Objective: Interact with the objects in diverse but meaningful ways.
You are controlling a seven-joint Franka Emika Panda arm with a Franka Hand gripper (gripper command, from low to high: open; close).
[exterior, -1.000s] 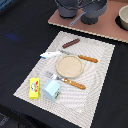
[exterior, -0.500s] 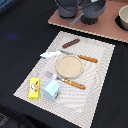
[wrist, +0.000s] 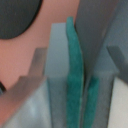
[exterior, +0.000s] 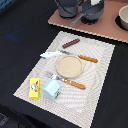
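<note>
Reading gripper point(wrist: 82, 87) as clenched: teal pads point(wrist: 75, 75) pressed together, grey pan's rim held between them. Moving down over tray point(exterior: 107, 31), far edge. Targeting black burner on tray with the pan. Set pan down on burner first, then open.

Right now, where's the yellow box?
In the exterior view, the yellow box lies at the placemat's near left corner, just left of the pale blue carton.
</note>
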